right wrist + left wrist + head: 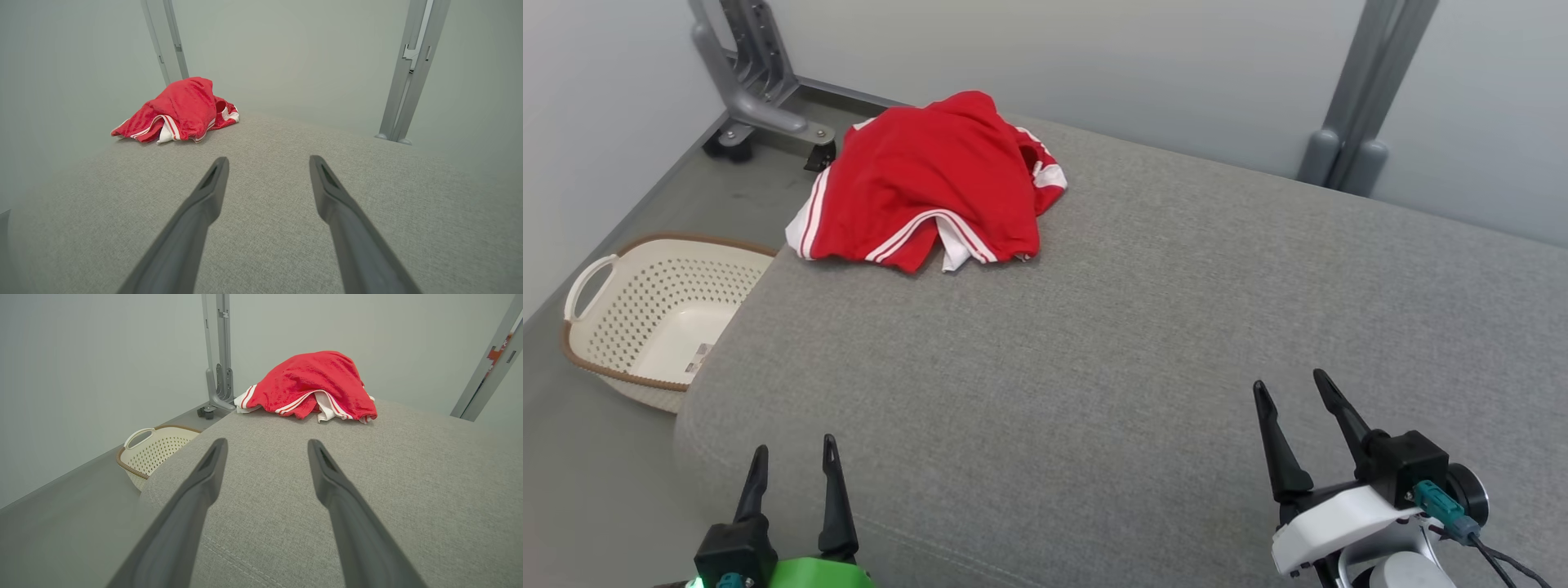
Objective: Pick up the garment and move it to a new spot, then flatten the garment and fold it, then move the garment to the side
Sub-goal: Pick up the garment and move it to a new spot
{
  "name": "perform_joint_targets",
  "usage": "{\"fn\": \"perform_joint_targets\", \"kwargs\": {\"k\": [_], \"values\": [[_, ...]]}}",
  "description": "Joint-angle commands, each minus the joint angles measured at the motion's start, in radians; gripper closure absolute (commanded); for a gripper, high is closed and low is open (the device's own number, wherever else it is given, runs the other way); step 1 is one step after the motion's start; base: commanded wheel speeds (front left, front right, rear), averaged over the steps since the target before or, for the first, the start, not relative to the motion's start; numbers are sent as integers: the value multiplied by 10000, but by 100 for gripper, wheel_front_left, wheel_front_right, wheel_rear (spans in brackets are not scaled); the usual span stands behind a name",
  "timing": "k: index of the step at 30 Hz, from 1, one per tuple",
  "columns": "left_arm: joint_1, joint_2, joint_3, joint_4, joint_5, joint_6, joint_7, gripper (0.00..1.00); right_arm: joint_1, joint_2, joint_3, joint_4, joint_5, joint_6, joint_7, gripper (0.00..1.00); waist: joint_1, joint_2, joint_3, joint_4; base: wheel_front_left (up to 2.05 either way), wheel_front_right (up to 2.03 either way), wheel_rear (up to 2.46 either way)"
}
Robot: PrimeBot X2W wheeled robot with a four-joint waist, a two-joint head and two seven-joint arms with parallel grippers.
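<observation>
Cream basket [613, 327] stands beside grey cushion [1094, 367] bearing red garment [923, 180].

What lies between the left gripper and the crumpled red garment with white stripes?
Only bare grey woven cushion surface, seen in the left wrist view, stretching from the left gripper to the red white-striped garment.

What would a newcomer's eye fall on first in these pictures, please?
The crumpled red garment with white stripes stands out, heaped at the far left corner of the grey cushioned surface. Then the left gripper and right gripper, both open and empty, at the near edge, and the cream perforated basket on the floor to the left.
</observation>
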Motion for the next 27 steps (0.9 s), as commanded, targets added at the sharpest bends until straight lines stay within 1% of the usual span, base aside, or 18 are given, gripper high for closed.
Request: {"fn": "perform_joint_targets", "kwargs": {"k": [1, 6, 10, 14, 18, 21, 23, 27], "values": [[139, 49, 96, -58, 67, -42, -7, 0, -80, -40, 54, 24, 14, 1, -35, 0, 0, 0, 44, 409, 0, 0, 0], [210, 46, 425, -153, 125, -64, -7, 0, -187, -43, 196, -45, -37, 1, -35, 0, 0, 0, 182, 288, 0, 0, 0], [118, 50, 716, -250, 211, -46, -7, 0, -243, -42, 166, -74, -223, 1, -35, 0, 0, 0, 422, 33, 0, 0, 0], [-502, 335, 1035, -480, 465, -215, -7, 0, -360, -48, 240, -221, -459, -3, -35, 0, 0, 0, 815, -323, 0, 0, 0], [-1628, 876, 1218, -785, 774, -425, -7, 0, -514, -42, 37, -455, -773, -3, -35, 0, 0, 0, 1359, -635, 0, 0, 0], [-2818, 1244, 1265, -842, 984, -545, -6, 0, -737, -46, -91, -604, -1108, -4, -35, 0, 0, 0, 1912, -941, 0, 0, 0], [-3658, 1515, 1147, -592, 1108, -727, 46, 0, -919, -45, -168, -703, -1368, -4, -35, 0, 0, 0, 2311, -1147, 0, 0, 0], [-5504, 2006, 824, 298, 1366, -1086, 624, 0, -1263, -43, -246, -845, -1794, -4, -33, 0, 0, 0, 3070, -1536, 0, 0, 0]]}}
